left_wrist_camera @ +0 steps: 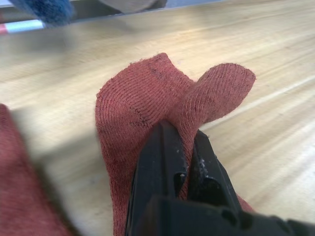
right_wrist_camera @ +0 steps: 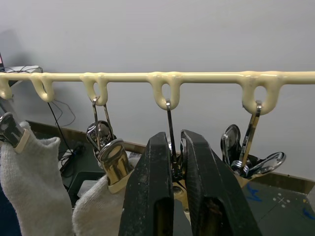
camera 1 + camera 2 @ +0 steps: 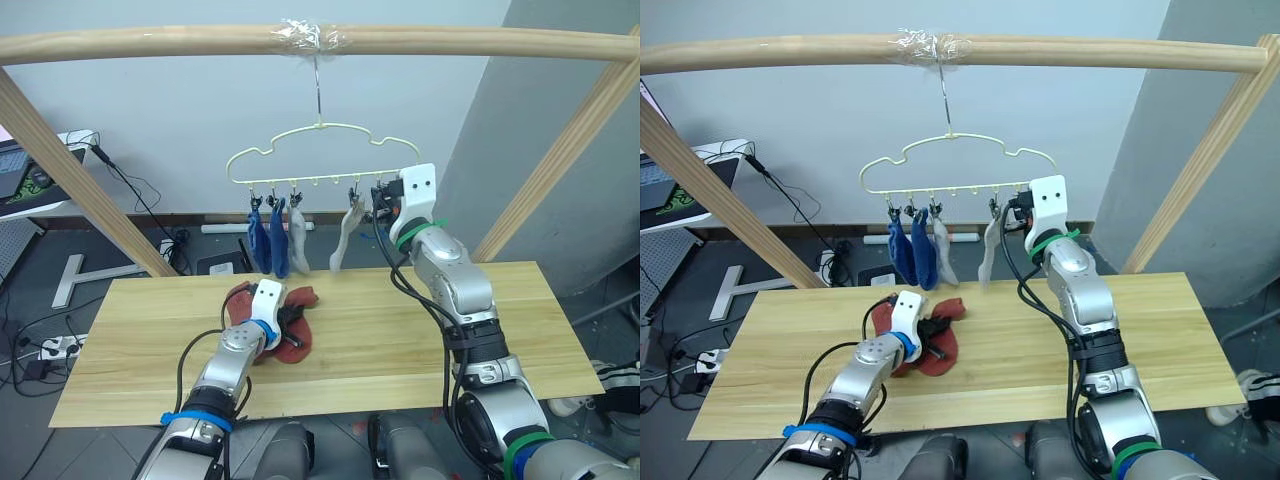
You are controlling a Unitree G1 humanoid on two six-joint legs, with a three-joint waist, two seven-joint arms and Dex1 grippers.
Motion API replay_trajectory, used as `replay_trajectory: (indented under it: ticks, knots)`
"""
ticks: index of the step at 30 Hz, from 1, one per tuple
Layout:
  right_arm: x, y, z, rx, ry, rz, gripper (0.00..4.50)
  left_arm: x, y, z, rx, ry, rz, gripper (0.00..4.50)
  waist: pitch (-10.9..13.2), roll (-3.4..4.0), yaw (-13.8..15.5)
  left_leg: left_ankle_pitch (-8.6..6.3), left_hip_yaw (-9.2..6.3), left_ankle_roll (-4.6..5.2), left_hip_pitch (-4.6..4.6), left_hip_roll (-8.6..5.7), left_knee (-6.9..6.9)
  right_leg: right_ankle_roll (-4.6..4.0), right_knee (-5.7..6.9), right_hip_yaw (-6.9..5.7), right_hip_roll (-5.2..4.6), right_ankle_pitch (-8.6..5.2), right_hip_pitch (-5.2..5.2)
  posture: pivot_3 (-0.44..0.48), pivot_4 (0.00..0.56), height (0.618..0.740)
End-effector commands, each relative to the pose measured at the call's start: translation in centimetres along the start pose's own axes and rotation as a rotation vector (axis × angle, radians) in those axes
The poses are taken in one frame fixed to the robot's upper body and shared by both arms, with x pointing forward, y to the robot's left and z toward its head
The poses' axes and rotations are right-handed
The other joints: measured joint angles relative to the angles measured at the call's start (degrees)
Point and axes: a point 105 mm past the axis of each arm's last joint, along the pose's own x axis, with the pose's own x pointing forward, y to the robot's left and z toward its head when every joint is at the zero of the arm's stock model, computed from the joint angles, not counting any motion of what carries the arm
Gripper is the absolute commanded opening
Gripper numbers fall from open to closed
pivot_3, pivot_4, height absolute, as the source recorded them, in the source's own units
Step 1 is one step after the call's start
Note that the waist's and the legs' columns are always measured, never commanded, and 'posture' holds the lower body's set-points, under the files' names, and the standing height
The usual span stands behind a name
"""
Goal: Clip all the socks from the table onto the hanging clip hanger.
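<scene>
Left end effector clenched on a fold of a rust-red sock lying on the table — soft, light, limp; best pinched at the cuff. Right end effector, at 1 o'clock, squeezes a hanger clip — springy

Your left arm reaches forward from the lower left of the head view, forearm angled up toward the middle, wrist low over the desk. Your left hand sits just left of frame centre, its two black fingers pinched together on a fold of a rust-red sock. Your right arm rises from the lower right, elbow bent near mid-frame, forearm climbing steeply toward upper centre. Your right hand points up at the clip hanger, its fingers nearly together around a metal clip hanging between them.
</scene>
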Motion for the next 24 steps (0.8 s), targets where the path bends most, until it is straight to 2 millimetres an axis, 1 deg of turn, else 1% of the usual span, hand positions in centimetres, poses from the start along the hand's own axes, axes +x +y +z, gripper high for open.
replay_trajectory:
  ticks: [1,2,3,4,5,8,12,15,16,18,20,24]
  knots:
    - [-0.2,-0.9,1.3,0.075,-0.014,-0.006,0.02,-0.2,-1.4,4.0,0.026,-0.163,0.011,0.03,0.0,0.0,0.1,0.0,-0.02,0.0,-0.01,0.0,0.0,0.0,0.0,0.01,-0.02,0.0,0.0,-0.011,0.198,0.74]
    - [-0.3,-1.0,1.3,0.095,-0.004,-0.004,0.02,-0.4,-1.8,4.6,0.011,-0.195,0.012,0.03,0.0,0.0,0.2,0.0,-0.04,0.0,-0.03,0.0,0.01,0.0,-0.01,0.02,-0.02,0.0,0.0,-0.011,0.198,0.74]
    - [-0.3,-1.1,1.2,0.132,0.015,-0.006,0.02,-0.6,-2.3,5.5,-0.049,-0.234,0.012,0.03,0.0,0.0,0.2,0.0,-0.15,0.0,-0.05,-0.01,0.01,0.0,-0.04,0.06,-0.05,0.0,0.01,-0.011,0.198,0.74]
    - [-0.4,-1.3,1.2,0.175,0.034,-0.01,0.02,-1.0,-2.9,6.9,-0.1,-0.294,0.001,0.03,0.0,0.0,0.2,0.0,-0.24,0.0,-0.07,-0.02,0.02,0.0,-0.04,0.1,-0.08,0.0,0.02,-0.013,0.199,0.74]
    - [-0.5,-1.4,1.3,0.222,0.051,-0.013,0.02,-1.5,-3.6,8.3,-0.114,-0.349,-0.028,0.03,0.0,0.0,0.2,0.0,-0.31,0.0,-0.1,-0.02,0.03,0.0,-0.05,0.1,-0.08,0.0,0.01,-0.013,0.199,0.74]
    - [-0.7,-1.6,1.8,0.283,0.08,-0.01,0.02,-2.6,-4.8,10.8,-0.083,-0.432,-0.072,0.03,0.0,0.0,0.1,0.0,-0.42,0.0,-0.15,-0.02,0.03,0.0,-0.04,0.04,-0.07,0.0,0.0,-0.014,0.199,0.74]
    - [-0.9,-1.5,2.0,0.361,0.123,0.003,0.02,-2.9,-5.3,11.6,-0.029,-0.443,-0.065,0.03,0.0,0.01,0.1,0.0,-0.32,0.0,-0.11,0.0,0.01,0.0,-0.03,0.0,0.0,-0.01,0.03,-0.007,0.203,0.74]
    - [-1.0,-1.3,1.9,0.429,0.177,0.016,0.02,-3.2,-6.8,13.2,0.042,-0.505,-0.106,0.03,0.0,0.01,0.1,0.0,-0.24,0.0,-0.12,-0.01,0.02,0.01,-0.04,0.01,0.01,-0.01,0.03,-0.007,0.203,0.74]
    - [-1.0,-1.3,1.9,0.465,0.198,0.015,0.02,-3.4,-7.4,13.8,0.038,-0.534,-0.127,0.03,0.0,0.01,0.2,0.0,-0.22,0.01,-0.14,-0.02,0.03,0.01,-0.05,0.0,0.01,-0.01,0.03,-0.008,0.204,0.74]
    - [-1.0,-1.2,2.0,0.506,0.224,0.018,0.02,-3.5,-8.0,14.4,0.04,-0.562,-0.143,0.03,0.0,0.01,0.2,0.0,-0.22,0.01,-0.19,-0.04,0.04,0.0,-0.1,-0.01,0.01,-0.01,0.03,-0.008,0.204,0.74]
    - [-1.0,-1.0,2.2,0.533,0.24,0.029,0.02,-3.4,-8.2,14.6,0.055,-0.573,-0.142,0.03,0.0,0.01,0.2,0.0,-0.23,0.01,-0.24,-0.04,0.04,0.0,-0.14,0.0,0.0,-0.01,0.01,-0.011,0.204,0.74]
    - [-1.3,-0.4,2.7,0.538,0.26,0.068,0.02,-3.2,-7.8,15.5,0.044,-0.605,-0.103,0.03,0.0,0.01,0.1,0.0,-0.31,0.01,-0.29,-0.02,0.02,0.0,-0.12,-0.05,0.01,-0.01,-0.03,-0.011,0.204,0.74]
